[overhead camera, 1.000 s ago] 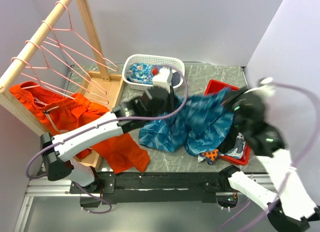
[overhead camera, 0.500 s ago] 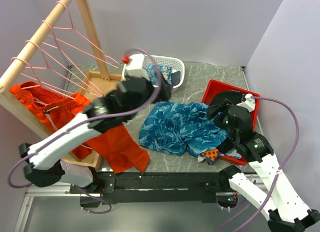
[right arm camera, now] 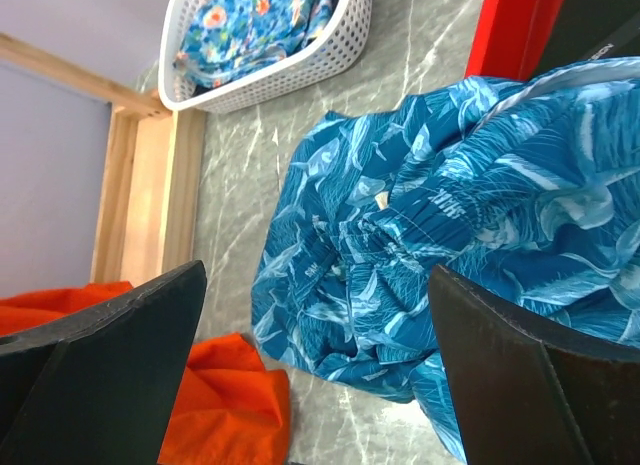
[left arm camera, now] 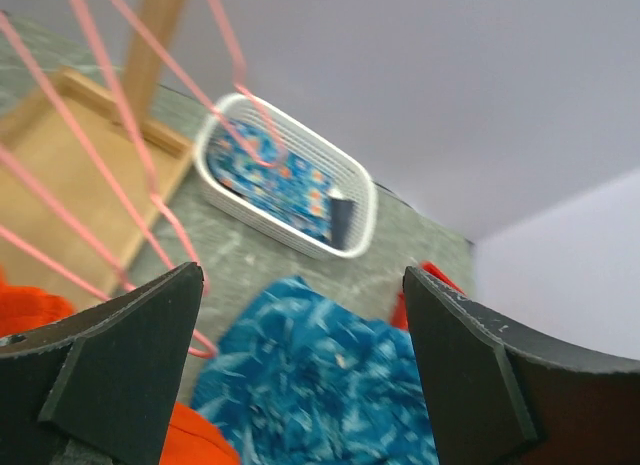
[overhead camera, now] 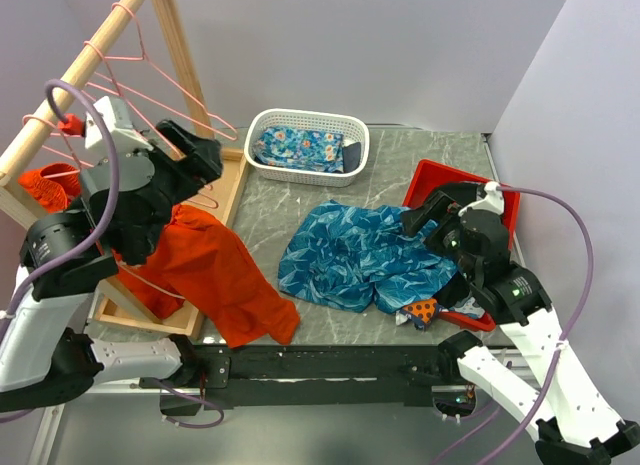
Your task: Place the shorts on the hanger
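Note:
The blue leaf-print shorts [overhead camera: 355, 255] lie crumpled on the grey table, with nothing holding them; both wrist views show them too [left arm camera: 310, 380] [right arm camera: 420, 245]. Several pink wire hangers [overhead camera: 150, 97] hang from the wooden pole at the left, and their wires cross the left wrist view [left arm camera: 125, 150]. My left gripper [overhead camera: 198, 161] is raised beside the hangers' lower ends, open and empty [left arm camera: 300, 285]. My right gripper [overhead camera: 420, 217] hovers over the right edge of the shorts, open and empty [right arm camera: 318, 285].
Plain orange shorts [overhead camera: 220, 275] hang off the rack's wooden base [overhead camera: 228, 185] onto the table front. A white basket [overhead camera: 305, 113] with flowered blue cloth stands at the back. A red tray [overhead camera: 440, 173] holding small cloths sits at the right. The rack's upright post [overhead camera: 185, 70] rises behind the hangers.
Both grippers have opened and let go of the shorts, which dropped onto the table. My left arm swung up and left to the hangers; the right arm moved down and slightly left.

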`<control>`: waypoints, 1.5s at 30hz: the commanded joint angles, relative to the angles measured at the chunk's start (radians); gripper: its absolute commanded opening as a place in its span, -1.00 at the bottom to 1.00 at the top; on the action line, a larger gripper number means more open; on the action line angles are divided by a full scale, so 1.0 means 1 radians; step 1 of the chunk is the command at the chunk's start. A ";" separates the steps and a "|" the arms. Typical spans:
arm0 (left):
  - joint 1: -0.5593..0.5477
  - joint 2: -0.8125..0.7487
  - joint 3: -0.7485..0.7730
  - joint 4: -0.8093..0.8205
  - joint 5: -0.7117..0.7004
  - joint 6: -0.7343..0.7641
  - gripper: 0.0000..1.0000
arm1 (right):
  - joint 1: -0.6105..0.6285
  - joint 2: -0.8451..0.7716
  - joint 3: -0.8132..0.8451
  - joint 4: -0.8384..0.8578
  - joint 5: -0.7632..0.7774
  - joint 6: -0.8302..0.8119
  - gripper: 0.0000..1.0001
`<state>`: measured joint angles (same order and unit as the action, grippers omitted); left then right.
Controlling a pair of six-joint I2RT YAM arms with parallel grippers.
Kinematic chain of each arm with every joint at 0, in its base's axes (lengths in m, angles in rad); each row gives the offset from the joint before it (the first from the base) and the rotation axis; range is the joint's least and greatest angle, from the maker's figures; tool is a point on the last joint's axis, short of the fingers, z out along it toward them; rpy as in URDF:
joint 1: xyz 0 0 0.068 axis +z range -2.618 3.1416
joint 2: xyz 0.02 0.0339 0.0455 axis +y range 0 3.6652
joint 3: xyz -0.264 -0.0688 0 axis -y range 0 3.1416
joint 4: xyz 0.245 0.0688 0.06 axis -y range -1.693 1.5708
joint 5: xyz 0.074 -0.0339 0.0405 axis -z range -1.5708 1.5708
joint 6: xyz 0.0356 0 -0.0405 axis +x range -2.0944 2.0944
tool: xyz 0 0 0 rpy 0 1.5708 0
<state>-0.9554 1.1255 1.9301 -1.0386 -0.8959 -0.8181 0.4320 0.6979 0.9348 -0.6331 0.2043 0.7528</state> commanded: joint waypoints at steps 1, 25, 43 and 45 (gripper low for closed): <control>0.036 0.042 0.038 -0.113 -0.133 -0.036 0.73 | -0.006 0.023 0.001 0.058 -0.045 -0.027 0.98; 0.188 0.082 0.176 -0.250 -0.198 -0.015 0.64 | -0.006 0.040 -0.054 0.102 -0.092 -0.030 0.99; 0.319 0.094 0.089 -0.218 -0.181 -0.013 0.65 | -0.006 0.060 -0.050 0.088 -0.120 -0.043 0.99; 0.336 0.117 0.093 -0.204 -0.175 -0.003 0.64 | -0.004 0.061 -0.050 0.087 -0.123 -0.043 0.99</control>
<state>-0.6521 1.2114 2.0224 -1.2884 -1.0775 -0.8509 0.4316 0.7635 0.8799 -0.5690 0.0879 0.7300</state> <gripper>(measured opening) 0.822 0.993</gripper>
